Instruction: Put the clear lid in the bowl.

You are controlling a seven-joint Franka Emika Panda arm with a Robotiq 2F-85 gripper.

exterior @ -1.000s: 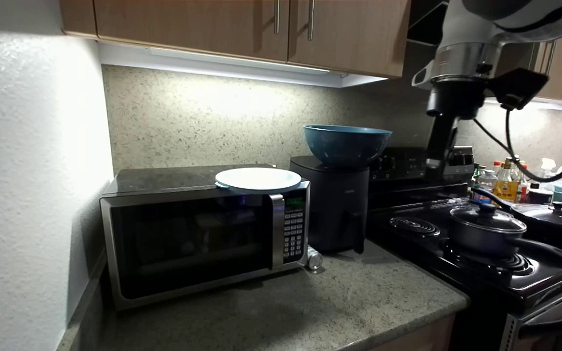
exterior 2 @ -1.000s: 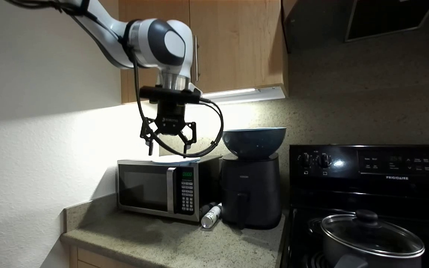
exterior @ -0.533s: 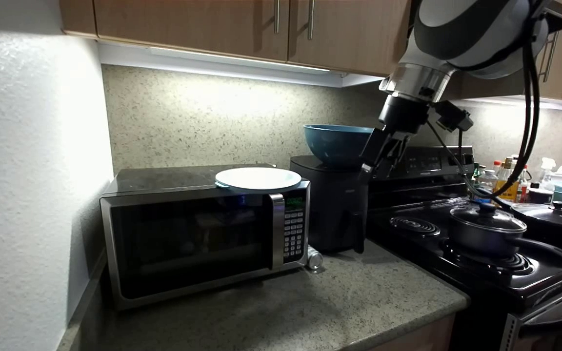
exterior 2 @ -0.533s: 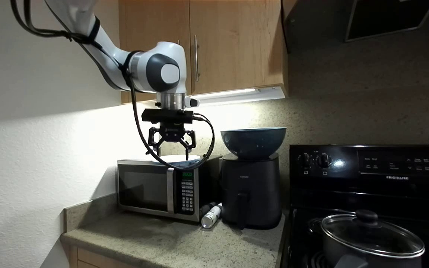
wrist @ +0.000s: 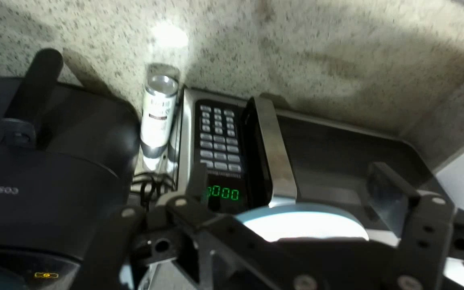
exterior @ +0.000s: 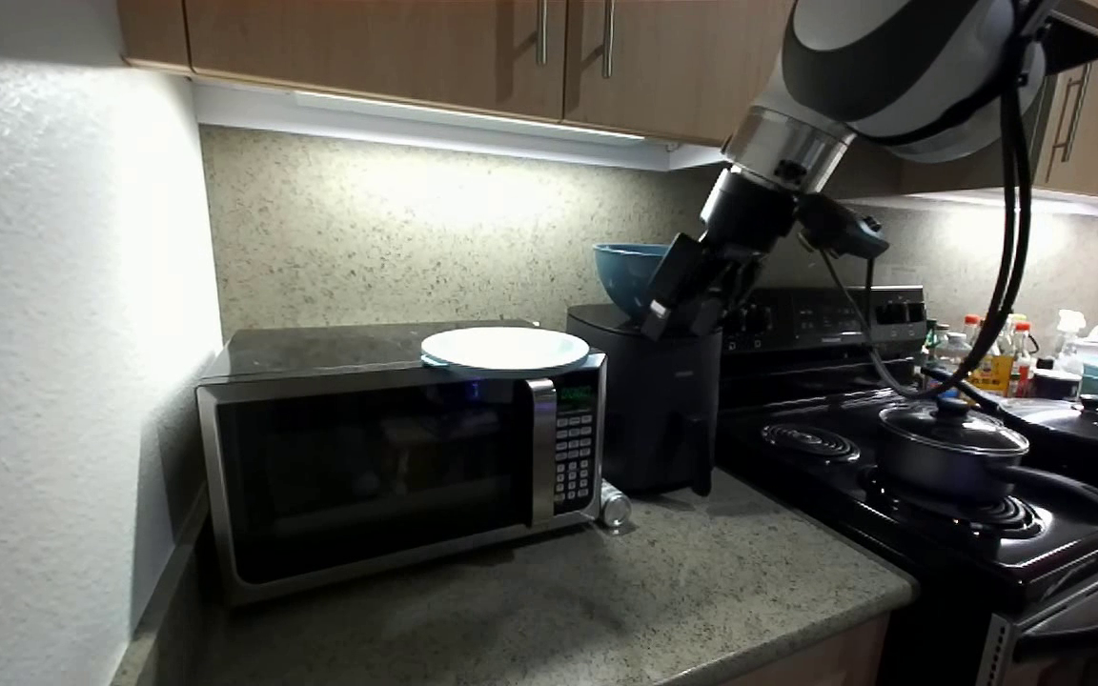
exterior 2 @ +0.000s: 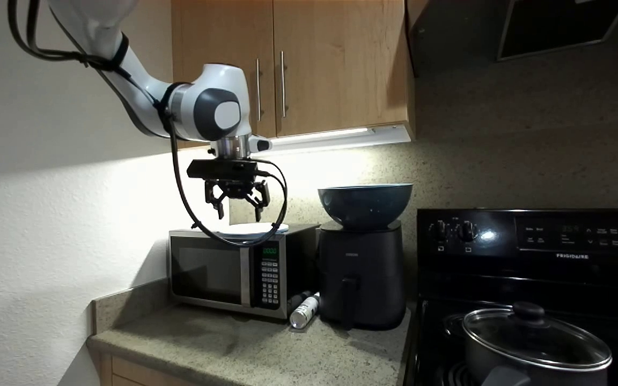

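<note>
The clear lid (exterior: 505, 350), a pale round disc with a light blue rim, lies flat on the microwave top and juts slightly past its front edge. It also shows in an exterior view (exterior 2: 248, 230) and in the wrist view (wrist: 306, 225), partly behind the gripper body. The dark teal bowl (exterior: 623, 271) sits on the black air fryer; it is unblocked in an exterior view (exterior 2: 365, 206). My gripper (exterior 2: 239, 215) is open and empty, tilted, in front of and above the lid, not touching it. In an exterior view the gripper (exterior: 681, 322) covers part of the bowl.
The microwave (exterior: 387, 476) stands by the side wall. The air fryer (exterior 2: 360, 273) is beside it, with a white can (exterior 2: 304, 311) lying between them. Upper cabinets (exterior 2: 341, 64) hang above. A lidded pot (exterior 2: 534, 343) stands on the stove.
The gripper has moved left in both exterior views, closer to the microwave, and has tilted. Its fingers have stayed open. The lid and bowl have not moved.
</note>
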